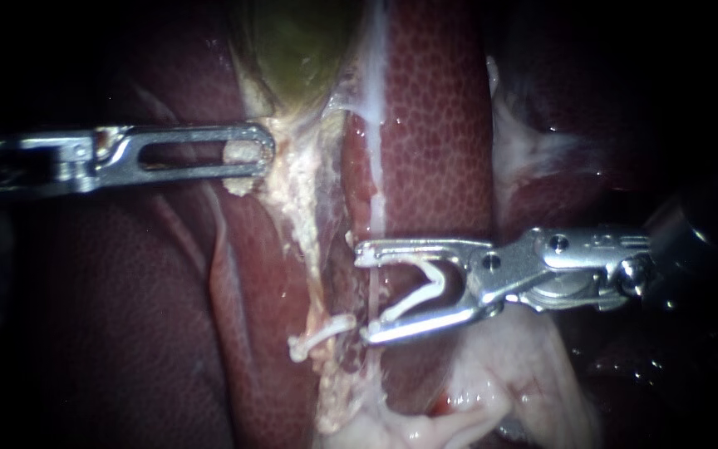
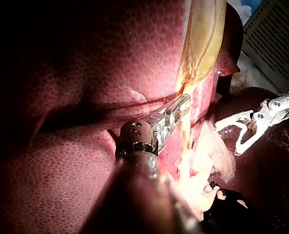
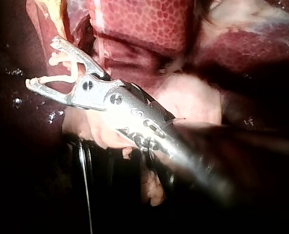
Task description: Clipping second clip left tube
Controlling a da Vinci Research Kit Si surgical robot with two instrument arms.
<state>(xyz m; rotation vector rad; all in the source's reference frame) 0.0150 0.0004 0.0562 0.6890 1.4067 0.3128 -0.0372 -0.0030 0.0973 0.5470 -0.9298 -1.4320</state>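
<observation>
As the right instrument holds it, the clip gapes leftward.

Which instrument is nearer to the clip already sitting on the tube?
Right. The right instrument, carrying a loaded clip, sits just beside the placed clip; the left instrument grips pale tissue well above it, near the gallbladder.

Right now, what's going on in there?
The left instrument is shut on pale tissue just under the gallbladder. The right instrument carries an open clip between wide jaws. Its tips are just short of the left tube, near the clip already on it.
</observation>
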